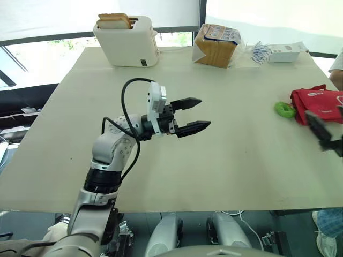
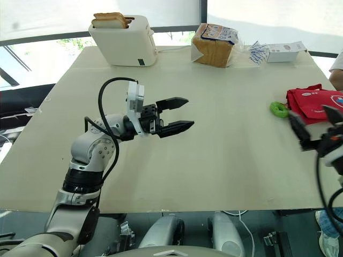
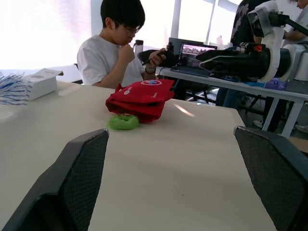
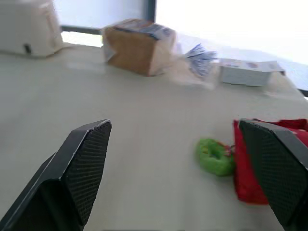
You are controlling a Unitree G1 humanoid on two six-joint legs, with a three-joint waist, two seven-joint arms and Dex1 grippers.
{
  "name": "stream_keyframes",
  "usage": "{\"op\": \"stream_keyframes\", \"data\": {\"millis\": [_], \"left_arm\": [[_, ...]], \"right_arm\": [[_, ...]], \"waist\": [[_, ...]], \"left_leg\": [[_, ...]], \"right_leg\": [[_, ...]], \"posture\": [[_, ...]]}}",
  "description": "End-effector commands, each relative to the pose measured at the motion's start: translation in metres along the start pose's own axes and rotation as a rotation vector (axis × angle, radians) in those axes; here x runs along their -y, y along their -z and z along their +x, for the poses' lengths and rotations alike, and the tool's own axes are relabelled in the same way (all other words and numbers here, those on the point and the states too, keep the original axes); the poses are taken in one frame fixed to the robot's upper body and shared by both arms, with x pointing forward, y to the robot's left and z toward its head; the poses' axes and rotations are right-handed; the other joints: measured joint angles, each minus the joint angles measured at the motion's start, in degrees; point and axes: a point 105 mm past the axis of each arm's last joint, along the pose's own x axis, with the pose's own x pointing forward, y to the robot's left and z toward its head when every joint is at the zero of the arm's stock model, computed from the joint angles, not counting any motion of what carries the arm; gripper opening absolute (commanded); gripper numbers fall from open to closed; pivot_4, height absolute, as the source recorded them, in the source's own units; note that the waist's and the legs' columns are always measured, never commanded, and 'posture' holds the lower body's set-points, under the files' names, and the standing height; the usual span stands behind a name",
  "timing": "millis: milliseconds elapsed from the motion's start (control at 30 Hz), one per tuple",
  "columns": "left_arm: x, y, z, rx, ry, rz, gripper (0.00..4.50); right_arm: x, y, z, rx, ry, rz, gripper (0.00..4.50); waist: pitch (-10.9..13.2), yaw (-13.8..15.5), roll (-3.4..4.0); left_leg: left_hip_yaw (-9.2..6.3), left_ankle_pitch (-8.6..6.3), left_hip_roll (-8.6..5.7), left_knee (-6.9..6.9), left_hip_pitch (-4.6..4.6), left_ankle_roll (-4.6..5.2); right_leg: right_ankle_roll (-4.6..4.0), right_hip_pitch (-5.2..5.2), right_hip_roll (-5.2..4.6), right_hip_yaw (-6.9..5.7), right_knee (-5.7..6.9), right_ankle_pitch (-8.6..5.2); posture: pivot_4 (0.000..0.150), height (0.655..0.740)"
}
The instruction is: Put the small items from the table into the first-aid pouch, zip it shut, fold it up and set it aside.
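Note:
The red first-aid pouch (image 1: 319,105) lies at the table's right edge, with a green ring-shaped item (image 1: 284,110) touching its left side. My left gripper (image 1: 197,114) hovers open and empty over the middle of the table, pointing right toward the pouch. Just in front of the pouch, at the right edge, my right gripper (image 2: 316,130) is open and holds nothing. In the right wrist view the green ring (image 4: 216,156) lies between its spread fingers and the pouch mostly behind the right one, further off.
A white toaster (image 1: 127,40) with bread, a bagged bread loaf (image 1: 216,45), blue-and-white packets (image 1: 259,52) and a white box (image 1: 287,52) line the far edge. A seated person (image 3: 117,50) is beyond the table's right side. Bare tabletop (image 1: 236,160) lies between the grippers.

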Motion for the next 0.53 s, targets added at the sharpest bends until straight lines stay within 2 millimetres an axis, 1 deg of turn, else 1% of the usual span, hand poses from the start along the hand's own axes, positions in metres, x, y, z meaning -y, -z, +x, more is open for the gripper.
{"op": "stream_keyframes", "data": {"millis": [33, 67, 133, 167, 233, 300, 367, 400, 433, 533], "left_arm": [[-0.003, -0.005, -0.022, -0.003, -0.063, 0.007, 4.44], [-0.004, -0.002, -0.029, -0.014, -0.089, -0.001, 4.44], [-0.007, 0.007, -0.052, -0.061, -0.159, -0.02, 4.44], [-0.005, 0.012, -0.064, -0.088, -0.193, -0.028, 4.44], [-0.003, 0.016, -0.079, -0.12, -0.238, -0.031, 4.44], [0.002, 0.021, -0.093, -0.155, -0.271, -0.042, 4.44], [0.005, 0.026, -0.108, -0.182, -0.315, -0.056, 4.44], [0.006, 0.028, -0.113, -0.188, -0.33, -0.061, 4.44], [0.006, 0.031, -0.12, -0.205, -0.35, -0.065, 4.44], [0.008, 0.038, -0.13, -0.241, -0.372, -0.093, 4.44]], "right_arm": [[-0.024, -0.006, 0.016, 0.075, -0.157, -0.085, 4.5], [-0.031, -0.003, 0.019, 0.071, -0.205, -0.093, 4.5], [-0.046, 0.014, 0.02, 0.012, -0.346, -0.149, 4.5], [-0.048, 0.021, 0.017, -0.011, -0.388, -0.146, 4.5], [-0.047, 0.028, 0.01, -0.021, -0.418, -0.131, 4.5], [-0.041, 0.036, -0.003, -0.042, -0.423, -0.151, 4.5], [-0.036, 0.043, -0.024, -0.074, -0.427, -0.135, 4.5], [-0.034, 0.044, -0.031, -0.082, -0.427, -0.127, 4.5], [-0.032, 0.048, -0.041, -0.109, -0.421, -0.125, 4.5], [-0.027, 0.056, -0.058, -0.153, -0.403, -0.111, 4.5]], "waist": [[0.0, 0.2, -0.07], [0.0, 0.2, -0.09], [0.1, 0.6, -0.12], [0.1, 0.6, -0.16], [0.1, 1.2, -0.22], [0.1, 1.7, -0.22], [0.1, 2.4, -0.22], [0.1, 2.5, -0.22], [0.1, 2.5, -0.22], [0.1, 2.5, -0.22]], "left_leg": [[-0.01, 0.0, 0.0, 0.03, 0.01, 0.0], [0.01, 0.0, 0.01, 0.04, 0.02, 0.0], [0.01, -0.01, 0.02, 0.02, 0.03, 0.0], [-0.02, -0.01, 0.02, 0.01, 0.0, 0.0], [-0.11, -0.01, 0.02, 0.02, -0.1, 0.0], [-0.14, -0.01, 0.01, 0.06, -0.14, 0.01], [-0.15, -0.11, -0.02, 0.07, -0.19, 0.16], [-0.18, -0.11, -0.03, 0.06, -0.21, 0.16], [-0.26, -0.1, -0.03, 0.07, -0.23, 0.15], [-0.26, -0.14, -0.03, 0.08, -0.16, 0.21]], "right_leg": [[0.0, 0.0, 0.0, -0.02, 0.0, 0.0], [0.0, 0.0, 0.0, 0.01, 0.0, 0.0], [-0.01, 0.0, -0.02, 0.0, 0.0, 0.0], [-0.01, -0.03, -0.03, -0.03, -0.03, 0.0], [-0.02, -0.07, -0.09, -0.12, -0.09, 0.0], [-0.01, -0.07, -0.15, -0.17, -0.12, 0.01], [-0.01, -0.06, -0.24, -0.24, -0.17, 0.01], [-0.01, -0.06, -0.28, -0.28, -0.2, 0.01], [-0.01, -0.05, -0.3, -0.37, -0.24, 0.01], [-0.01, 0.02, -0.39, -0.48, -0.24, 0.03]], "posture": [[0.15, 0.74], [0.15, 0.74], [0.15, 0.74], [0.15, 0.74], [0.15, 0.74], [0.15, 0.74], [0.15, 0.74], [0.15, 0.74], [0.15, 0.74], [0.15, 0.74]]}}
